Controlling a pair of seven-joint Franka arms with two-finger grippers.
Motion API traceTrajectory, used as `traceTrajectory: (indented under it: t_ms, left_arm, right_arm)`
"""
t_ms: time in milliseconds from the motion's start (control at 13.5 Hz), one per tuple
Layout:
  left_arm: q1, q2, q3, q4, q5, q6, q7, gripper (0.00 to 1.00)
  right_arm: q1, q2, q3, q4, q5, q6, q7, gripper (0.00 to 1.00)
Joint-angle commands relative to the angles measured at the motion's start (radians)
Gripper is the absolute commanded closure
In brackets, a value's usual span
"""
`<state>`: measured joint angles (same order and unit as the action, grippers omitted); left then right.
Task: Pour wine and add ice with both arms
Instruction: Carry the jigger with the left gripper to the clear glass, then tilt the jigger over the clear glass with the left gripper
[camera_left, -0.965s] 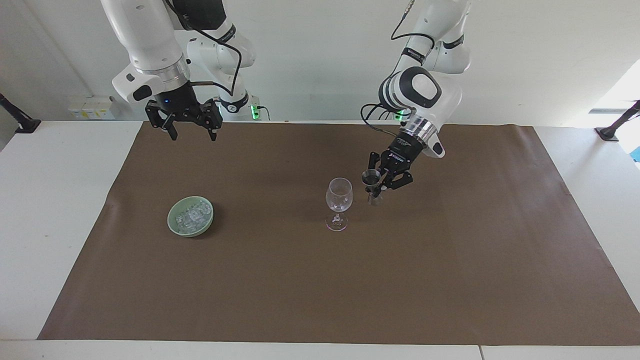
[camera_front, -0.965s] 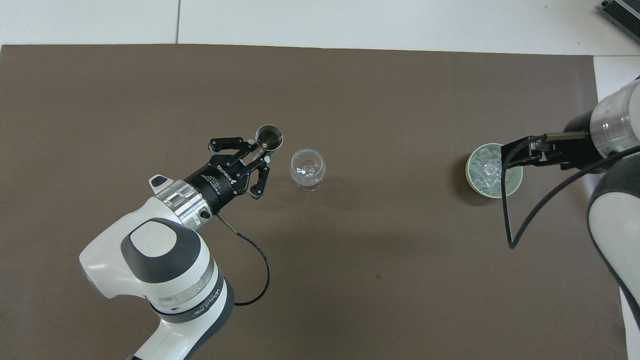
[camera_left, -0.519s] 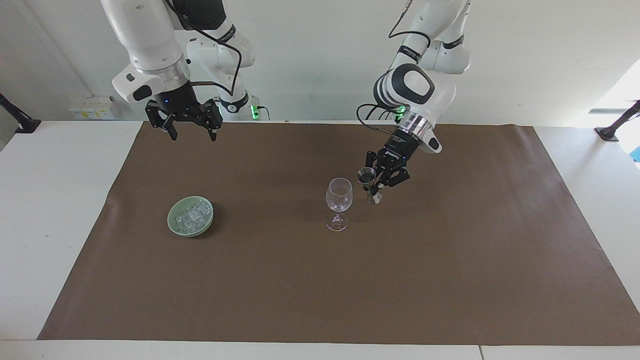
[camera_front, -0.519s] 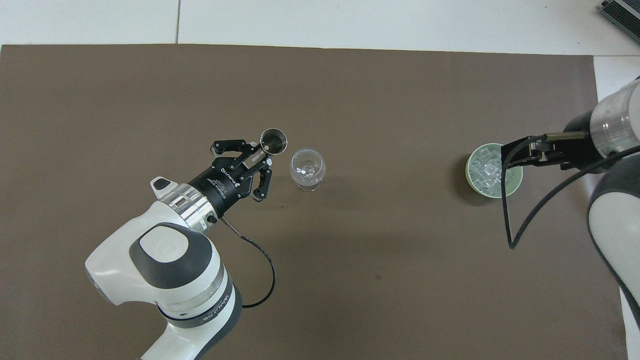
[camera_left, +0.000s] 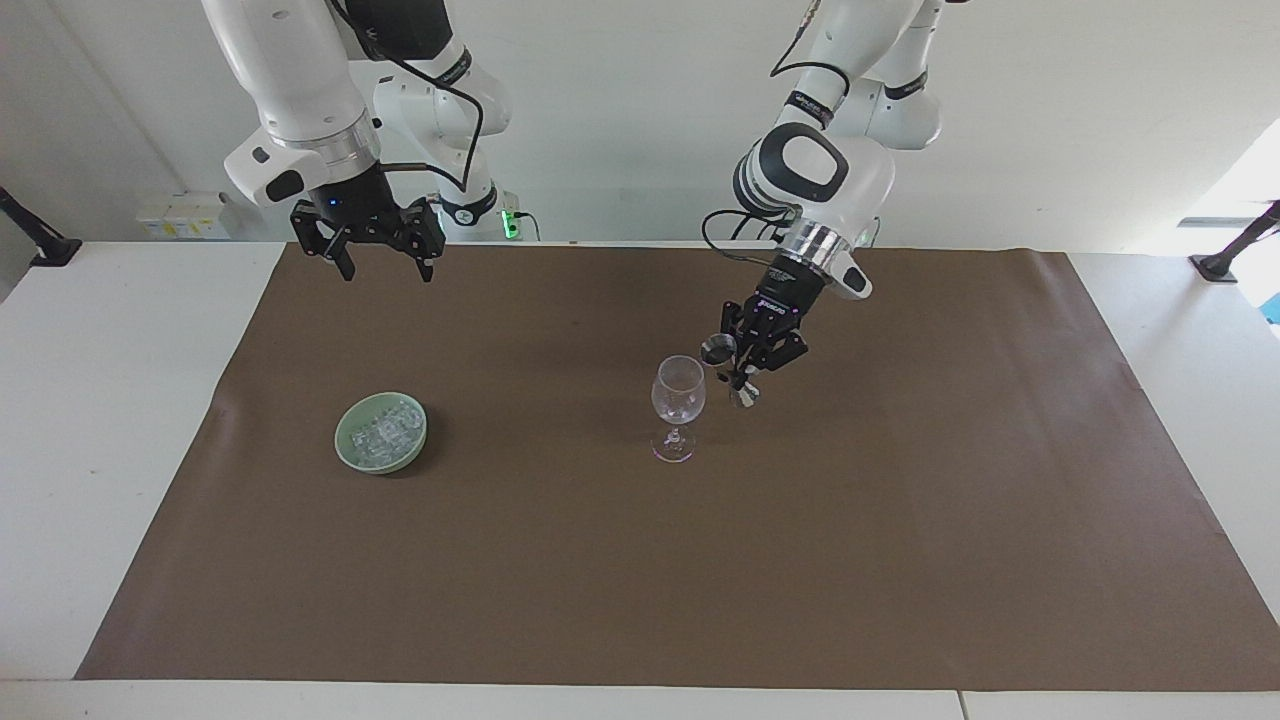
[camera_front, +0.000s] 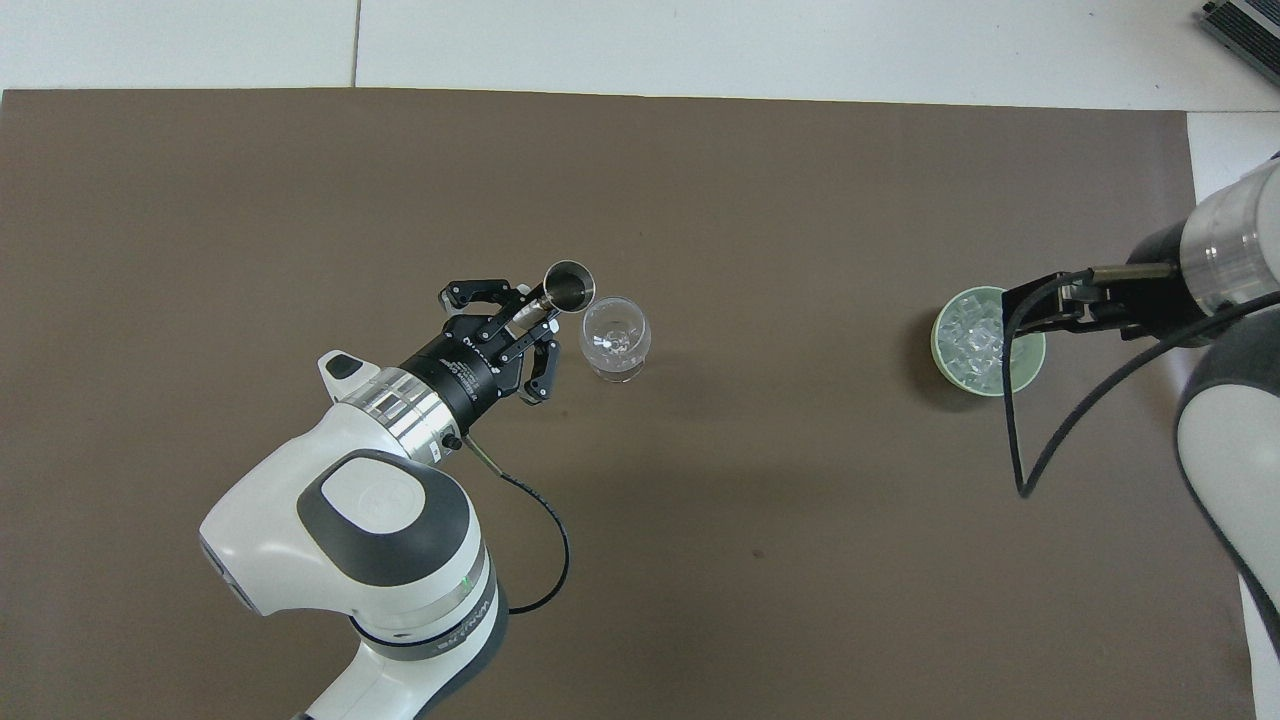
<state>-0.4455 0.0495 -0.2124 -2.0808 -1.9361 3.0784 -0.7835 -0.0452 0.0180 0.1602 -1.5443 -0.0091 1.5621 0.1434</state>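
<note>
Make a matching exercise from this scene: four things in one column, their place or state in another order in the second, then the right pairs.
Column one:
1. jigger
2. wine glass
3. ice
4. right pincer

Column two:
A. heaped in the green bowl
B. open, up in the air at the right arm's end of the table, waiting
C. held in the shut left pincer, raised beside the glass's rim
D. standing upright on the brown mat

Pairs: 1-C, 2-D, 3-A, 4-B
</note>
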Motion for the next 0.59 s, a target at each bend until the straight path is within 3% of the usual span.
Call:
traceTrajectory:
  t_ms: [0, 519]
  left_arm:
    - [-0.030, 0.042, 0.013, 0.053, 0.029, 0.060, 0.006, 1.00]
    - [-0.029, 0.050, 0.013, 0.056, 0.080, 0.075, 0.116, 1.00]
  right_arm:
    - [-0.012, -0.024, 0.002, -0.026, 0.023, 0.004, -0.024, 0.00]
    - [-0.012, -0.024, 0.002, -0.027, 0.023, 0.004, -0.024, 0.00]
